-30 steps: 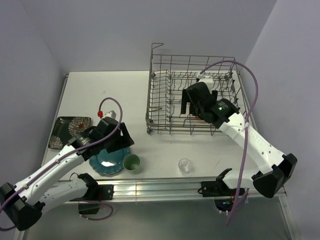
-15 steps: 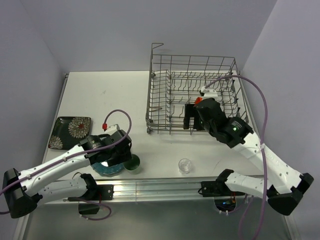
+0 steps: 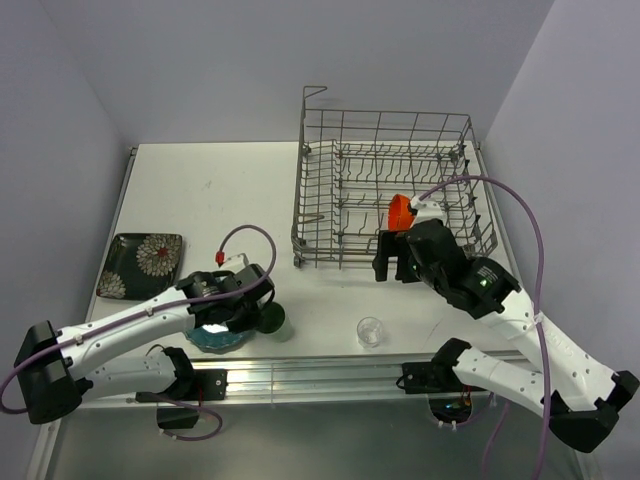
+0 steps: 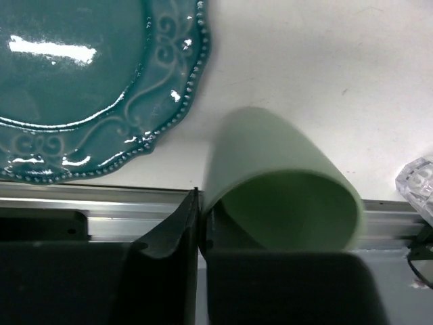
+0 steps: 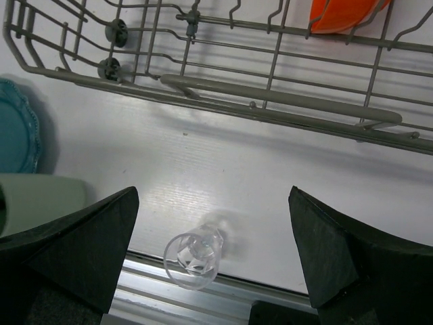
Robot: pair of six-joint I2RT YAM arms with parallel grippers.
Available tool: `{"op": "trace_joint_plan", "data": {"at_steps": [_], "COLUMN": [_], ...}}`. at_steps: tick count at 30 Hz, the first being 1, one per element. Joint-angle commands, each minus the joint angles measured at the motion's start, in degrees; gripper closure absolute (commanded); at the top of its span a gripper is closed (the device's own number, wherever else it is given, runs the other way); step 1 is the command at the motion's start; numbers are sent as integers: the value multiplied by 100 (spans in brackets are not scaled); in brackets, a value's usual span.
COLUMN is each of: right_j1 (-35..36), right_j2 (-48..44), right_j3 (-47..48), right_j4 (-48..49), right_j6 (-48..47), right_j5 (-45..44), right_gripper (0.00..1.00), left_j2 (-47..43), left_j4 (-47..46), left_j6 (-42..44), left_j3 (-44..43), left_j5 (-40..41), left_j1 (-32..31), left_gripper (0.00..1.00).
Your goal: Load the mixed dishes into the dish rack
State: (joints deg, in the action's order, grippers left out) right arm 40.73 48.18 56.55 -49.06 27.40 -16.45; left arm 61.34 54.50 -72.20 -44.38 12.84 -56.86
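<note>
My left gripper (image 4: 199,223) is shut on the wall of the pale green cup (image 4: 270,156), one finger outside and one inside its mouth. The cup (image 3: 277,320) sits tilted at the table's near edge, beside the teal scalloped plate (image 3: 212,338). An orange-red bowl (image 3: 400,210) stands in the dish rack (image 3: 340,150). My right gripper (image 5: 213,196) hangs open in front of the rack, above the small clear glass (image 5: 196,254), and holds nothing. The black flowered plate (image 3: 142,265) lies at the far left.
The metal rail (image 3: 320,375) runs along the table's near edge, just in front of the glass (image 3: 370,331) and the cup. The rack's front rim (image 5: 270,95) is close ahead of the right gripper. The teal plate (image 4: 81,81) lies just left of the left gripper.
The left gripper moved down and toward the near edge and closed on the cup's wall. The right arm drew back out of the rack toward the near side, uncovering the orange bowl inside.
</note>
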Motion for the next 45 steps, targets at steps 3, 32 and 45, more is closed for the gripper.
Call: {"op": "trace_joint_plan", "data": {"at_steps": [3,32,45], "right_j1": [23,-56,-56], "right_j2": [-335,-2102,-2279], "right_j3": [66,-321,-470], "right_j4": [-16,2656,3912], "right_j6": [46,1189,1866], "right_j5": [378,5274,6022], "right_gripper": [0,0,1], "left_j2": [-78,-1344,-1046], "left_j4": [-54,-6979,-7076], "left_j6": [110,646,769], "left_j3": [-834,-185,-308], "left_j5": [148,-3833,-4000], "left_j1": [-36,-62,-18], "left_gripper": [100,100,100]}}
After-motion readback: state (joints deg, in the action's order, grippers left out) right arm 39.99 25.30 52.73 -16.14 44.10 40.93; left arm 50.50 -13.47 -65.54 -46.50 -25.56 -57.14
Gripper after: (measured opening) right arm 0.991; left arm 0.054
